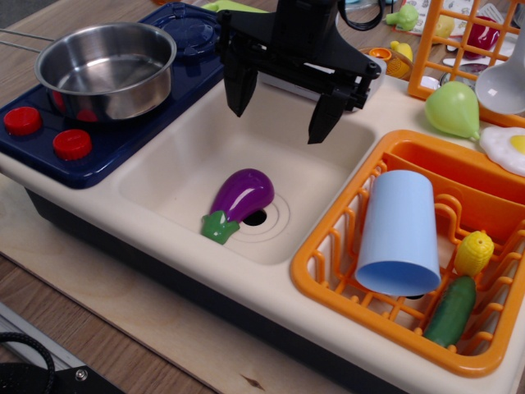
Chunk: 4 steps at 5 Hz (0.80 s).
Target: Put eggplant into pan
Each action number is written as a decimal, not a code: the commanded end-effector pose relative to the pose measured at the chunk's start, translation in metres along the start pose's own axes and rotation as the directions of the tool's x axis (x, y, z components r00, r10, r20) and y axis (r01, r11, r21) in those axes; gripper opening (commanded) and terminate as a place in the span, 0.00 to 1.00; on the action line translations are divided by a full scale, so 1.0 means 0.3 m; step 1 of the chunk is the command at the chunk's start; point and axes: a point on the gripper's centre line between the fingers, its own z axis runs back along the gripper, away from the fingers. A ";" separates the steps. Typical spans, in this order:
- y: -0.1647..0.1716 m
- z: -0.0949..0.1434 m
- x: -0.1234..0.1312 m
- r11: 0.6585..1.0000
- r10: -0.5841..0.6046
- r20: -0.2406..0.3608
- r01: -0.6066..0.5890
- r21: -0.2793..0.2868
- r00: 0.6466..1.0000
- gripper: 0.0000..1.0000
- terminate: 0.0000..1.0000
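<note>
- Black gripper [280,109]: fingers spread apart, empty, above the cream sink basin [164,176].
- Glossy purple plastic eggplant [238,202]: lying in the basin beside the drain.
- Round stainless-steel pan [107,70]: on the blue stove [123,131].

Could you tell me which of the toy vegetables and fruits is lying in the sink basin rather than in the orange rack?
The purple eggplant, lying beside the drain in the sink. The cucumber and corn sit in the orange rack; the pear rests behind it.

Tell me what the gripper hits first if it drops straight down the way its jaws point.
Probably the eggplant. The open gripper hangs above the basin, apparently roughly over the eggplant, though depth is hard to judge from this single view.
</note>
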 end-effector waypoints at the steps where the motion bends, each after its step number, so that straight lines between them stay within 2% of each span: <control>1: 0.000 0.000 0.000 1.000 0.000 0.000 0.000 0.000 1.000 1.00 0.00; 2: 0.015 -0.036 -0.011 0.999 0.024 0.010 -0.023 -0.026 1.000 1.00 0.00; 4: 0.037 -0.102 -0.033 0.999 0.014 0.066 -0.012 -0.031 0.998 1.00 0.00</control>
